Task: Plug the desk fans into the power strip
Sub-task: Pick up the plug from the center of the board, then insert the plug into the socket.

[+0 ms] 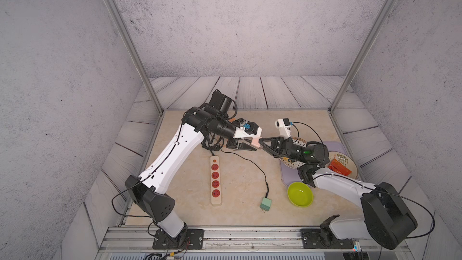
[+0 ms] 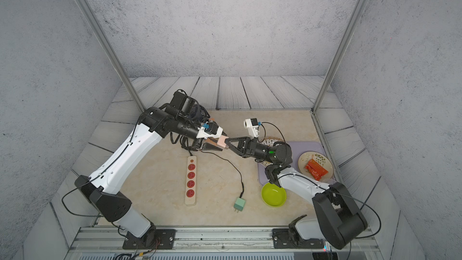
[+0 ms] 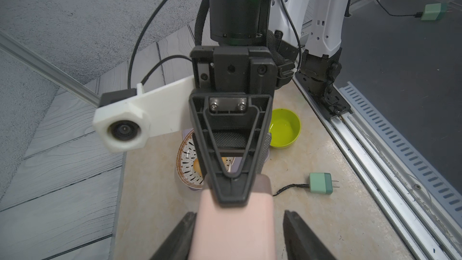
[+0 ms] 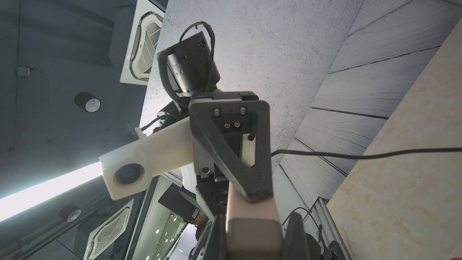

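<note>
Handover step, it seems: the right gripper (image 1: 260, 144) pinches a pink block (image 3: 232, 236) between the left gripper's (image 3: 240, 214) spread jaws, with the power strip (image 1: 215, 180) on the worktop beneath them and the green plug (image 1: 265, 203) well apart; the left gripper needs to close on the block next.

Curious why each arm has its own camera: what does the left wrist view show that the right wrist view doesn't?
Only the left wrist view: the green bowl, the green plug, a patterned plate and the right gripper. Only the right wrist view: a ceiling vent, a ceiling light and the left gripper. Both: the pink block between the two grippers.
</note>
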